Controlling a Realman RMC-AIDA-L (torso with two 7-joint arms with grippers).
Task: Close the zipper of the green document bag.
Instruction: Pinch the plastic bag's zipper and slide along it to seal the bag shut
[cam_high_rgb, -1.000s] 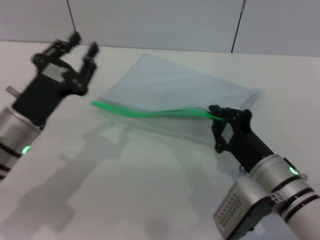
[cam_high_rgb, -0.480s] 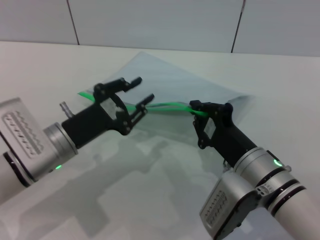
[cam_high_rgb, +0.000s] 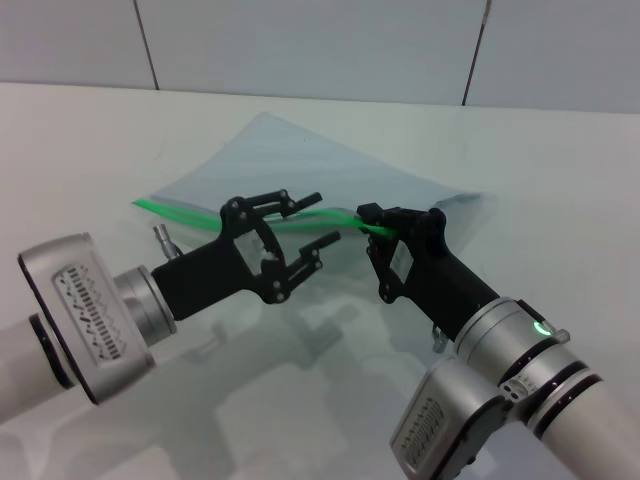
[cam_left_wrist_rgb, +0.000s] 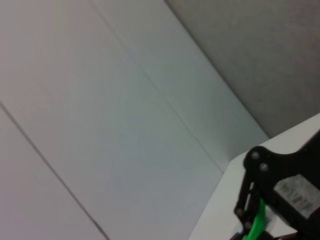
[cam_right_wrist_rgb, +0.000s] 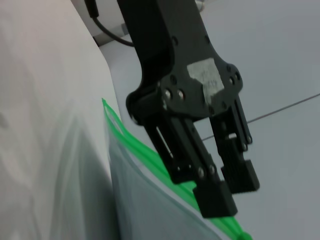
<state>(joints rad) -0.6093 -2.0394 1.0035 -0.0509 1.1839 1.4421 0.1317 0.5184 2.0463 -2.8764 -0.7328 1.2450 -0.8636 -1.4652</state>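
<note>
The green document bag (cam_high_rgb: 300, 160) slopes up from the white table, a pale translucent pouch with its bright green zipper (cam_high_rgb: 190, 212) along the near long edge, partly lifted. My right gripper (cam_high_rgb: 372, 222) is shut on the right end of the zipper. Just left of it, my left gripper (cam_high_rgb: 320, 218) is open with one finger on each side of the strip. The right wrist view shows the left gripper (cam_right_wrist_rgb: 229, 190) straddling the zipper (cam_right_wrist_rgb: 145, 152) above the bag (cam_right_wrist_rgb: 150, 205). In the left wrist view the right gripper (cam_left_wrist_rgb: 285, 187) holds the zipper (cam_left_wrist_rgb: 257, 223). I cannot make out the slider.
The white table (cam_high_rgb: 90, 130) stretches around the bag, with a pale panelled wall (cam_high_rgb: 320, 45) behind its far edge. Both forearms lie low over the near half of the table.
My left arm swung in from the far left to the middle of the zipper. My right gripper moved left with the zipper end, and the bag shifted left with it.
</note>
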